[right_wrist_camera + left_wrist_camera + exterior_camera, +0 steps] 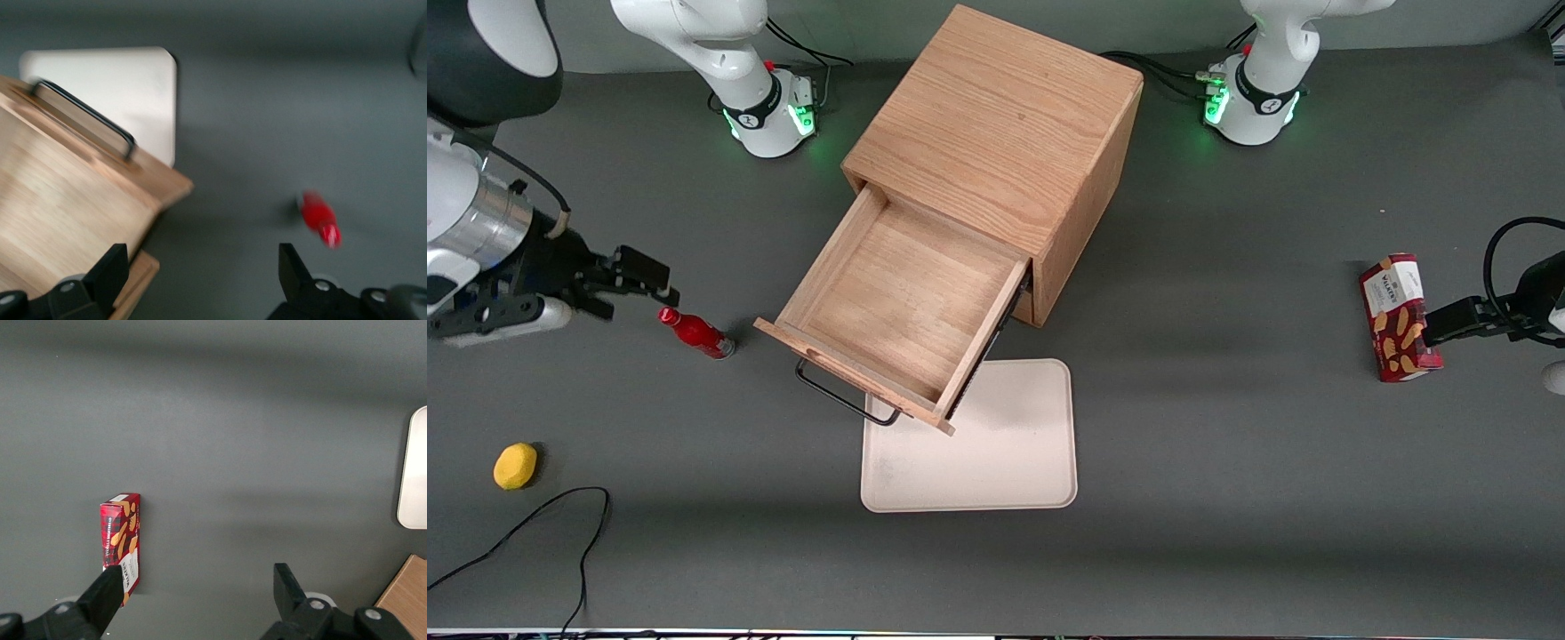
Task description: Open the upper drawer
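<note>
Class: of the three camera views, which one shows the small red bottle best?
The front view: the small red bottle stands whole and sharp on the grey table, nearer that camera than the open gripper. The right wrist view shows it blurred. The left wrist view misses it.

**Dark grey table and what rests on it**

The table [1227,498] is a matte dark grey surface. Near its middle stands the light oak cabinet [996,133], and just in front of it a cream tray [1005,453] lies flat. Toward the working arm's end are a red bottle [696,333] standing upright, a yellow lemon-like object [515,466] and a loose black cable [551,524] — the gripper [636,283] hangs open above the table near the bottle. Toward the parked arm's end lies a red biscuit box [1398,317].
</note>
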You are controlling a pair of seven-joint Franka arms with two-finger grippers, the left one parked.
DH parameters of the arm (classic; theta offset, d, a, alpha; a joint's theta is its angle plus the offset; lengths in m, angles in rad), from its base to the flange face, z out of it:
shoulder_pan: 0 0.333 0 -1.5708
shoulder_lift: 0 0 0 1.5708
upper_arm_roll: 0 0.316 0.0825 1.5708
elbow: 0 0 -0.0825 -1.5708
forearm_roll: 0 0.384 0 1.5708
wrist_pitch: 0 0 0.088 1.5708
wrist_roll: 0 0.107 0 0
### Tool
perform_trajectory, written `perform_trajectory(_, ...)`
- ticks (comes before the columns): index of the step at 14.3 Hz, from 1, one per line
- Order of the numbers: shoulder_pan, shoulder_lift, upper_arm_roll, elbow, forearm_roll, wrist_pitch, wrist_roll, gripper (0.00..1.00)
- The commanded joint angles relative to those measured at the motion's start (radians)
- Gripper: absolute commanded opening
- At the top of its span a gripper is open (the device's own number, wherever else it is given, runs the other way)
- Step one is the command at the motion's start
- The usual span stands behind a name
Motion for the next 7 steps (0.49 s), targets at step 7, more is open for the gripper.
perform_trajectory(7,-0.017,-0.082,-0.009,-0.103,-0.126,-0.011,0.051,1.0)
